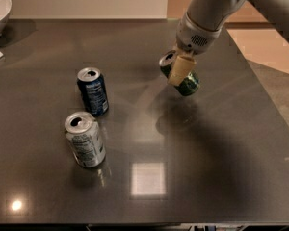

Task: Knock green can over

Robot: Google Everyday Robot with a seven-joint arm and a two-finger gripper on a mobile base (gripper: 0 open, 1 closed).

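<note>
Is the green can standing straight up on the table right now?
No, the green can is tipped steeply, its silver top leaning toward the left, with the gripper lying across its side.

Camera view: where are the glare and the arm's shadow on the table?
Camera view: square glare patch near the table's front edge, small bright spot lower left; shadow just in front of the tilted green can, where the gripper is.

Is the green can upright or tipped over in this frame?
Tipped: the green can leans steeply, silver top facing left, with the gripper against its side. Whether it lies flat on the table, cannot tell.
</note>
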